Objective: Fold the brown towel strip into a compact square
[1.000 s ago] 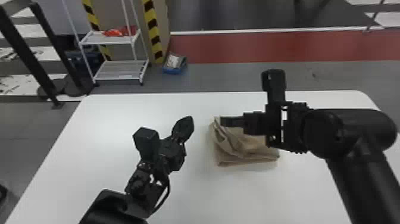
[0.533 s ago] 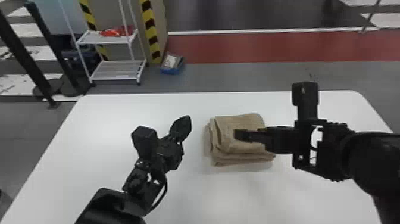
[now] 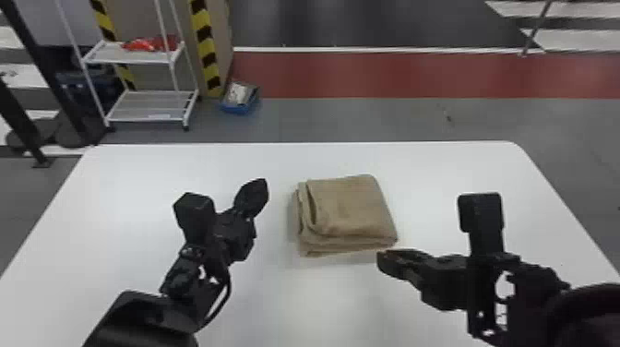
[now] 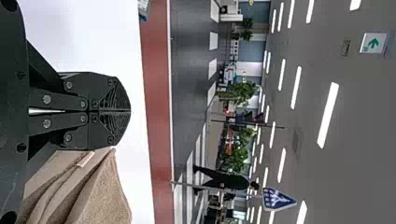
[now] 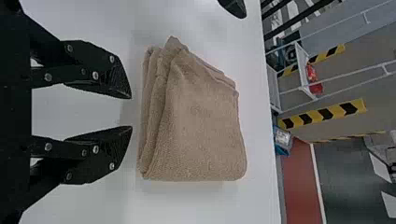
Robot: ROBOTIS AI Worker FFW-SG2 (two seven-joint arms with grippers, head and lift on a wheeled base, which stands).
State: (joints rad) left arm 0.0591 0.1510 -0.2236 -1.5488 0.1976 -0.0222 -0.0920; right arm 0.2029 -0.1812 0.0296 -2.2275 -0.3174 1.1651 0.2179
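Red flooring [image 3: 415, 76] lies beyond the white bench [image 3: 443, 170]; on it, in the head view, the brown towel [image 3: 346, 207] sits squarish between my left pincer [image 3: 253, 196] and right pincer [image 3: 385, 262]. Left wrist view: left pincer [image 4: 130, 111] closed, tan layers beside it. Right wrist view: right pincer [image 5: 131, 112] wide, near rumpled stacked folds.

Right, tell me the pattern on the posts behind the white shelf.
Yellow and black slanted stripes, clearest in the head view.

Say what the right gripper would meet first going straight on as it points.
Most likely the brown towel: in the right wrist view its layered edge lies straight ahead of the open jaws of the right gripper. The gripper's height is hard to judge, so it might pass over.
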